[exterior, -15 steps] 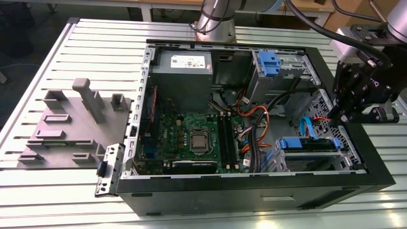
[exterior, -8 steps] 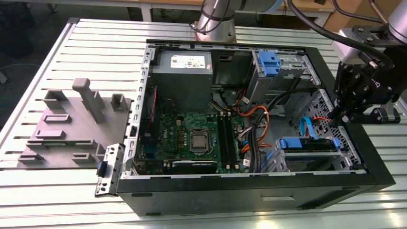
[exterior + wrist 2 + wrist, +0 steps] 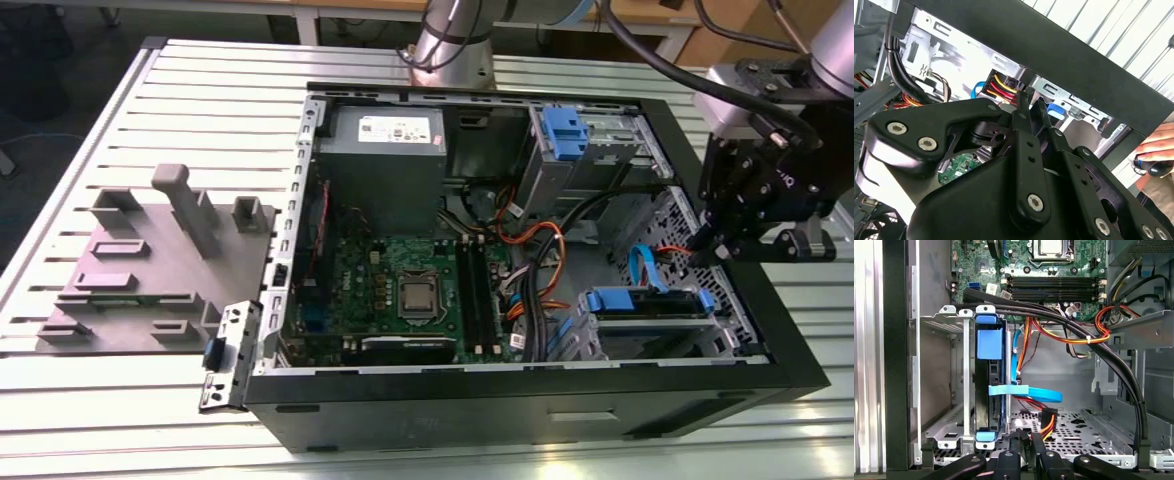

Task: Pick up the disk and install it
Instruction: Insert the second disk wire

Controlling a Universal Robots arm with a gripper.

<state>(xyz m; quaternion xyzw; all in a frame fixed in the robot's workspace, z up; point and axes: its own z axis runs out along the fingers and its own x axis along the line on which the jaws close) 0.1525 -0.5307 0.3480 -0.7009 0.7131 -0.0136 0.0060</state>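
The disk point(image 3: 646, 303) in its blue carrier sits seated in the metal drive cage point(image 3: 654, 335) at about four o'clock inside the open computer case point(image 3: 534, 400). The gripper point(image 3: 721, 245) hangs at three o'clock over the case wall, fingers point(image 3: 1026, 117) pressed together, holding nothing.

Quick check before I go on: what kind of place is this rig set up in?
Likely a lab or workshop bench: an open computer case on a slatted metal table, a grey fixture block beside it, more desks behind.
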